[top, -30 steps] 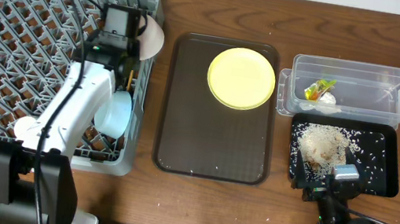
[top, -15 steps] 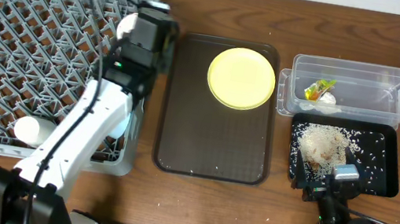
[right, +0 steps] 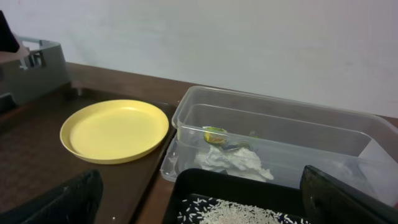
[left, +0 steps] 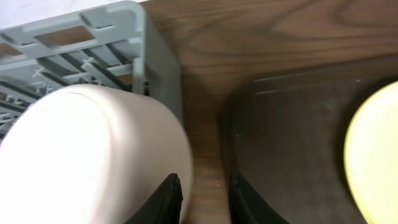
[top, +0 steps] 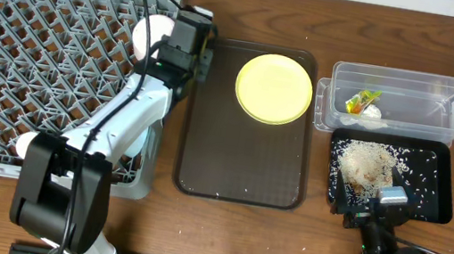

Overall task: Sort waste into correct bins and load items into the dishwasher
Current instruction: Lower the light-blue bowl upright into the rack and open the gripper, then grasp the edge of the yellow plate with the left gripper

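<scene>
Snack wrapper (right: 214, 134) print is too small to read. Left gripper (left: 205, 199) is narrowly parted and empty beside the white bowl (left: 87, 155) at the dish rack's (left: 74, 37) corner. Right gripper (right: 202, 199) gapes wide, empty.

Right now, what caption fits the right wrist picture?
Yellow plate sits beside a clear tub holding a wrapper and crumpled white scrap.

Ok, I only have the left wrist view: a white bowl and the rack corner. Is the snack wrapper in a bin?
Observer: Yes, the green-and-orange wrapper lies in the clear tub.
Operator: And the rice?
Observer: The rice is heaped in the black tray, at its left end.
Operator: Is the right arm carrying anything?
Observer: No, the right gripper is open and holds nothing.
</scene>
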